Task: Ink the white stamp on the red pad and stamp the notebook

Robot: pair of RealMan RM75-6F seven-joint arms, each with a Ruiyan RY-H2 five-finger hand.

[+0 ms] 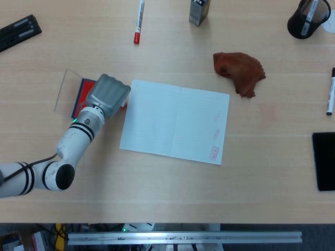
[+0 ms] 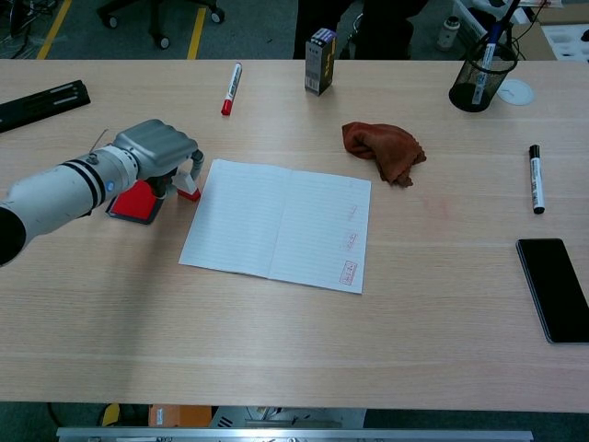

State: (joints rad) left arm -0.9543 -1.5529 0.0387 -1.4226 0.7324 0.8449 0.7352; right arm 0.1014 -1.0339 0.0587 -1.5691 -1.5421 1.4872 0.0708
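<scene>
chest view had the left hand (image 2: 156, 147) sitting low over the red pad (image 2: 134, 201), at the tabletop's (image 2: 294, 350) left side, just beside the notebook's (image 2: 276, 224) left edge. the fingers (image 2: 196, 164) were curled downward around something white with a red base, which i took to be the white stamp (image 2: 188, 187). it looked pinched there, though the back of the hand covered most of it, so i couldn't say how firm the hold was. from the head view the hand (image 1: 108, 94) hid the stamp almost completely, with only a sliver of red showing by the notebook (image 1: 174, 121) corner, and the pad (image 1: 82, 93) peeked out behind it next to a clear lid (image 1: 64, 91).

progress-wise, my read was that this was the inking step: stamp at or just off the right edge of the pad, not yet over the page. whether the stamp face was actually touching the ink i couldn't tell. the notebook lay open and flat, and its right page already carried a few faint red marks down the outer side (the lowest one (image 2: 350, 273) was the clearest), so some stamping looked done on it already. what seemed left for this round: lift the stamp, carry it over to the page, press down, and put it back.

the right hand wasn't in either view.
</scene>
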